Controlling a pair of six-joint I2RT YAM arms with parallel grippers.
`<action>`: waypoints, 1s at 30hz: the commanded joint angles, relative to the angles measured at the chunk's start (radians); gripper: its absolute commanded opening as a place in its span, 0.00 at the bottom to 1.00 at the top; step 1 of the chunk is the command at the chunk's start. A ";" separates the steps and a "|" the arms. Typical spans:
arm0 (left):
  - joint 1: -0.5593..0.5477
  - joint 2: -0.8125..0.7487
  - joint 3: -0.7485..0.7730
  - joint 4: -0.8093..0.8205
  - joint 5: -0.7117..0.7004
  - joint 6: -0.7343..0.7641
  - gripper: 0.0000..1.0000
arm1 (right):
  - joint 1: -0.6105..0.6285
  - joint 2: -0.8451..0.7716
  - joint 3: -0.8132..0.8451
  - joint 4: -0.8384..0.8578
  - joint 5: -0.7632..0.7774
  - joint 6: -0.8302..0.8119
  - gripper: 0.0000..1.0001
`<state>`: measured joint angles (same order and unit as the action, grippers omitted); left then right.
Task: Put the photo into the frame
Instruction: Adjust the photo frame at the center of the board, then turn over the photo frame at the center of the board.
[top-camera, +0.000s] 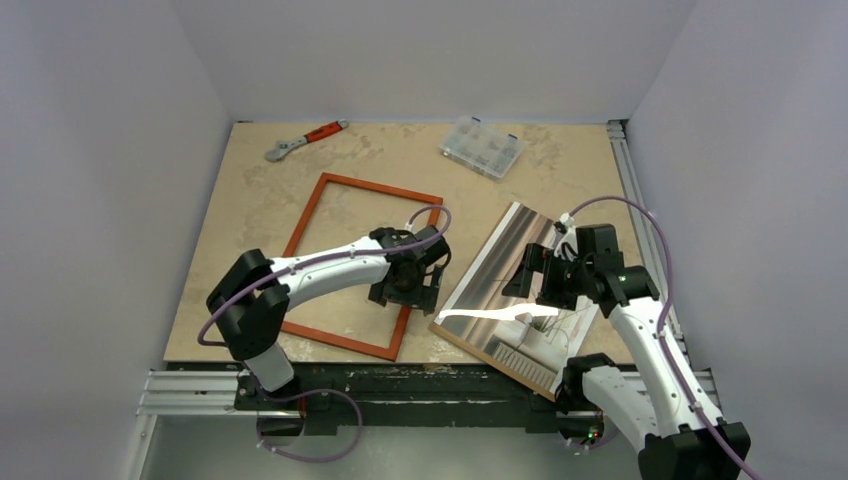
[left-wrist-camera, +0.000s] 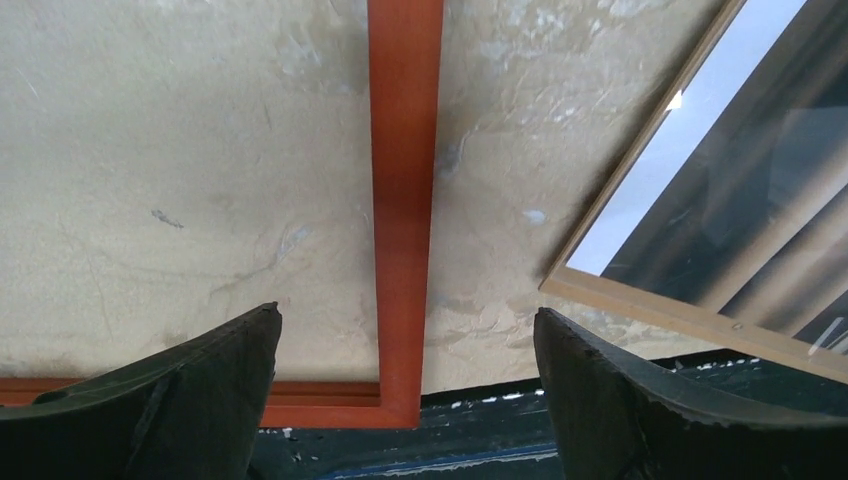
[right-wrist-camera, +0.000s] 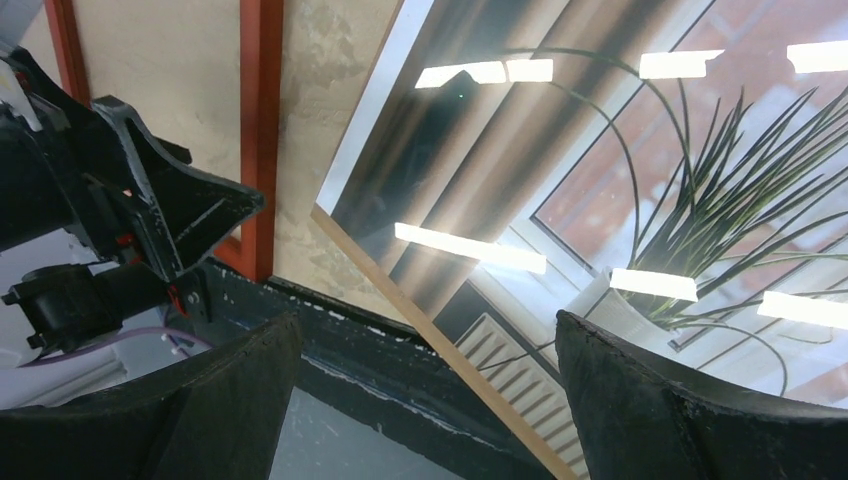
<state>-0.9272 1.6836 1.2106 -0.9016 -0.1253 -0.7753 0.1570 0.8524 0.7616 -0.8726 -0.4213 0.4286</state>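
From above, the frame (top-camera: 381, 188) lay flat, the photo (top-camera: 497, 285) just right of it. My left wrist view showed my left gripper (left-wrist-camera: 407, 312) wide open over a frame side. My right wrist view showed my right gripper (right-wrist-camera: 427, 318) wide open over the photo.

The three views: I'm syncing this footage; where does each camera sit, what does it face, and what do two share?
Top external: high behind the left arm and right arm, looking down on the table; both show.
Left wrist: on the left arm, facing down at a frame corner; open left pincer shows.
Right wrist: on the right arm, facing down at the photo; open right pincer shows.
Shared by both wrists: frame and photo.
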 joint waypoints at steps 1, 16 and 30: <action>-0.042 -0.055 -0.049 0.047 -0.019 -0.055 0.92 | 0.001 -0.023 -0.033 -0.001 -0.057 0.033 0.96; -0.108 -0.043 -0.218 0.121 0.012 -0.092 0.82 | 0.001 -0.011 -0.051 0.035 -0.089 0.030 0.96; -0.124 -0.112 -0.290 0.203 0.026 -0.076 0.06 | 0.001 -0.018 -0.101 0.081 -0.122 0.059 0.96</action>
<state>-1.0393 1.6112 0.9428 -0.7593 -0.1009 -0.8482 0.1570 0.8215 0.6811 -0.8375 -0.5091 0.4797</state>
